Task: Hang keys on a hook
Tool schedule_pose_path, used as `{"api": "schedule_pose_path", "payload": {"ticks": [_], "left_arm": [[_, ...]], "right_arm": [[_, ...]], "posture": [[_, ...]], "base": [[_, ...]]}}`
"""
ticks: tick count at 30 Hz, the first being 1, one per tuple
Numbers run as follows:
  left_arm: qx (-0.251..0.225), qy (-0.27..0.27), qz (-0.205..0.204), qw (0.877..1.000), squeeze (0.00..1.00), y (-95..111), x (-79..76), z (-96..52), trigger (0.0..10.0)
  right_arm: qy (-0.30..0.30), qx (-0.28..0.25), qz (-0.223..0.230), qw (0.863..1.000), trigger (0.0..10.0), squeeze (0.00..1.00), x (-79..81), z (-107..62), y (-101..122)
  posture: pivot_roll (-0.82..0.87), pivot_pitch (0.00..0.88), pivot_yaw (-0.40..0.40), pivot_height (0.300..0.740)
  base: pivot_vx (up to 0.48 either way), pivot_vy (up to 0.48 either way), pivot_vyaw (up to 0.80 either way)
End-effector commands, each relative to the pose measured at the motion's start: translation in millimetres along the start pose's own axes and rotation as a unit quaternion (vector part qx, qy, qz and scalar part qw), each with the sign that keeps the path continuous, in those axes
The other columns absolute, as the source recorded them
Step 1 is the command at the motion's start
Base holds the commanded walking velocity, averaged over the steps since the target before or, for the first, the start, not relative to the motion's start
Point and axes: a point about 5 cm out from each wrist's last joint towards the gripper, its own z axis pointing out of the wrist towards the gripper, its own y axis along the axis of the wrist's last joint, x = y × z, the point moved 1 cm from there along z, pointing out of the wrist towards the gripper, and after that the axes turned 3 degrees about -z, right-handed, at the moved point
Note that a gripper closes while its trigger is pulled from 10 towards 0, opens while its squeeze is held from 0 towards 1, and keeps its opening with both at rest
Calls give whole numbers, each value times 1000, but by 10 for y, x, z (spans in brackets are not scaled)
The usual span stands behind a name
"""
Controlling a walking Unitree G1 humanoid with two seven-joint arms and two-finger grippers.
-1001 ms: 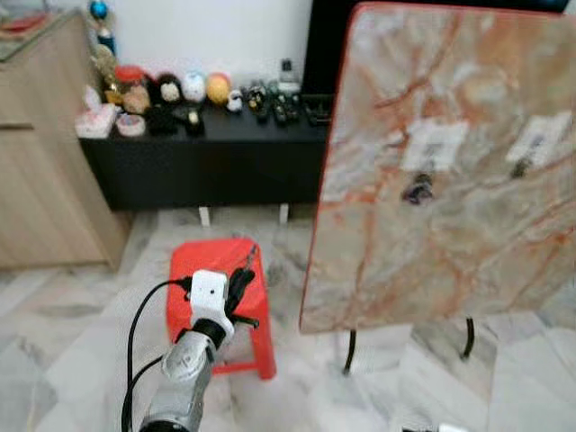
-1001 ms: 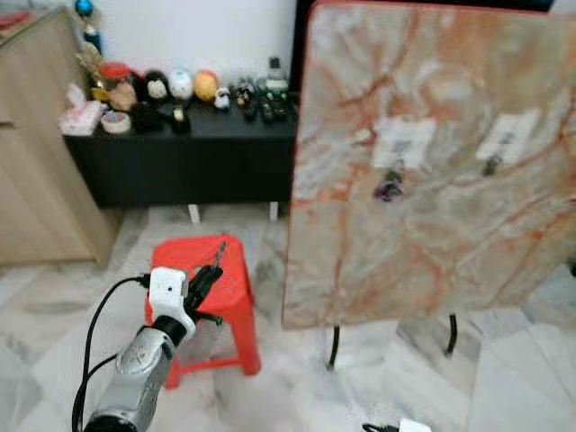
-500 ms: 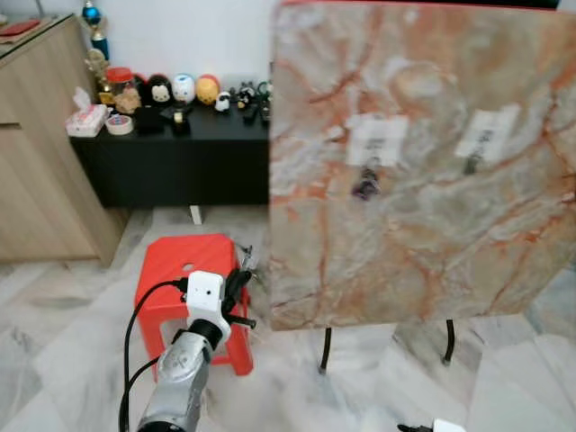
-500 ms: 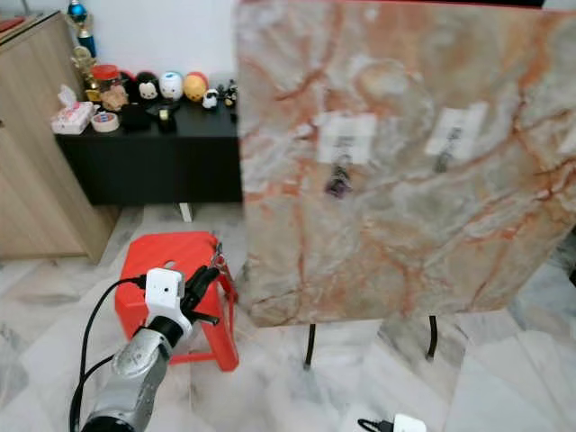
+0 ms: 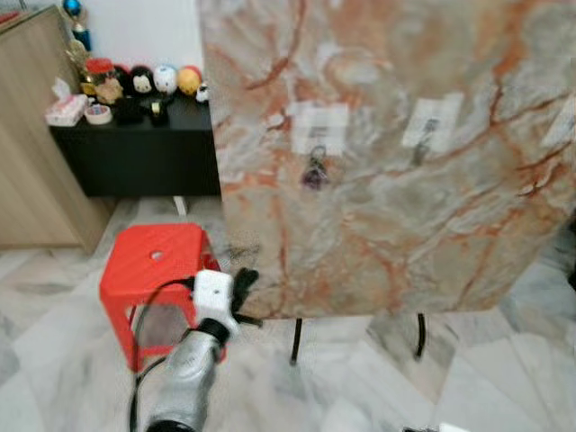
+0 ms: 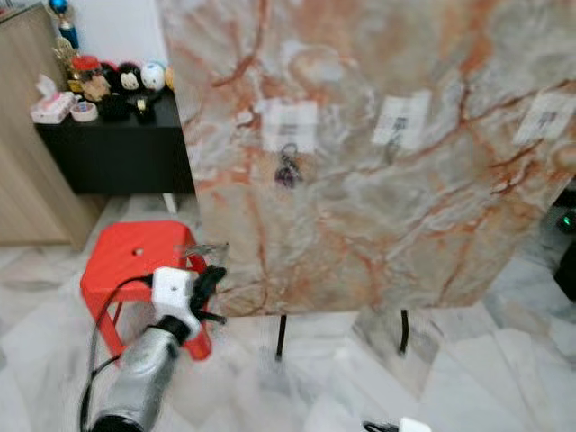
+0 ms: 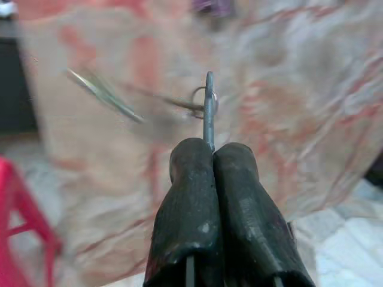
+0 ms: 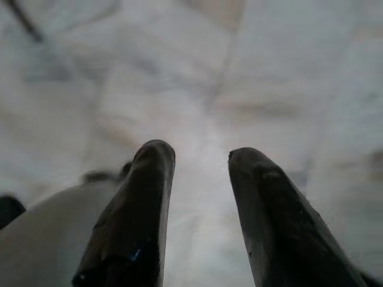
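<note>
My left gripper (image 5: 244,283) is shut on a set of keys (image 7: 206,104). One key blade stands up between the fingers (image 7: 191,179), and the ring and other keys swing blurred beside it. The gripper sits low, in front of the lower left corner of a tilted marble board (image 5: 387,225). White labels with hooks are stuck on the board. The left hook (image 5: 316,155) carries a dark key bunch (image 5: 314,175); the middle hook (image 5: 423,144) carries a small dark key. My right gripper (image 8: 200,158) hangs open over the marble floor.
A red plastic stool (image 5: 148,270) stands just left of my left arm. The board rests on thin black legs (image 5: 295,340). A black low cabinet (image 5: 135,144) with small figurines and a wooden cupboard (image 5: 36,162) stand at the back left. A white part of my right gripper shows at the bottom edge.
The whole view has swung right and closer to the board, which now spans most of the picture. My left gripper, still holding the keys, now sits before the board's lower left corner instead of the stool.
</note>
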Motion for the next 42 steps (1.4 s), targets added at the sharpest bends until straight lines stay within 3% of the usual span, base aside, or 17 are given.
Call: {"api": "schedule_pose_path", "payload": {"ticks": [1, 14, 19, 42], "left_arm": [[0, 10, 10, 1000, 0, 15, 94, -28, 10000], [-1, 7, 11, 1000, 0, 31, 96, -19, 10000], [-2, 2, 13, 1000, 0, 59, 73, 3, 10000], [-12, -20, 23, 999, 0, 132, -3, 43, 10000]], "right_arm": [[8, -3, 2, 1000, 10000, 0, 72, 3, 13], [6, -2, 4, 1000, 10000, 0, 77, 3, 11], [7, 1, 6, 1000, 10000, 0, 78, 4, 7], [9, 6, -9, 1000, 10000, 0, 69, 5, 2]], "posture": [[3, 0, -76, 740], [-4, 0, -68, 740], [-6, 0, -69, 740], [-2, 0, -73, 740]], "base": [[0, -341, 0], [0, -344, 0], [0, 0, -173], [0, 0, -773]]}}
